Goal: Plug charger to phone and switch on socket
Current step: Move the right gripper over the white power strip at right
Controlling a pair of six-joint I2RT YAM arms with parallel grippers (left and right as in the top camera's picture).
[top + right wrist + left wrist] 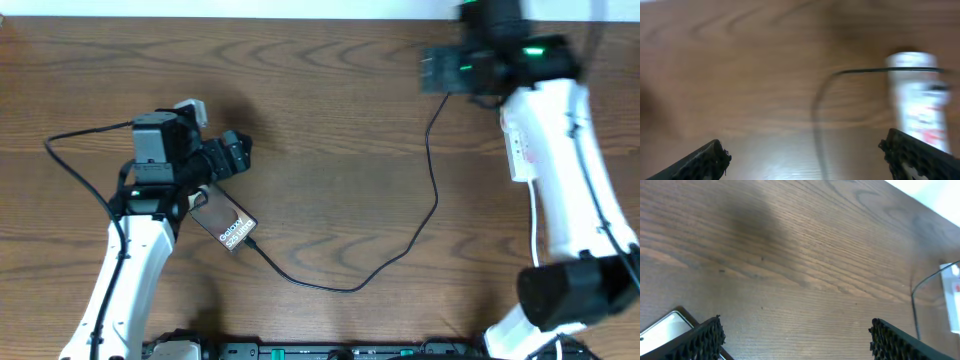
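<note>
Lying flat on the wooden table (330,130), the phone (230,225) is sitting just beside the left claw (796,326), which is spread open and holding nothing. The charger (400,255) is curving from the phone's end toward the socket (917,107). The right claw (805,147) is hovering near the socket, released, in a blurred view.

Loads of bare table (330,110) in the middle between the arms, wide open lane there. The charger cable (435,190) loops across centre-right from the phone (233,227) toward the far edge, lying right in the way. Left arm (135,250) overhangs the phone's end; right arm (565,160) crowds the power strip (517,150), which sits half hidden under it.
</note>
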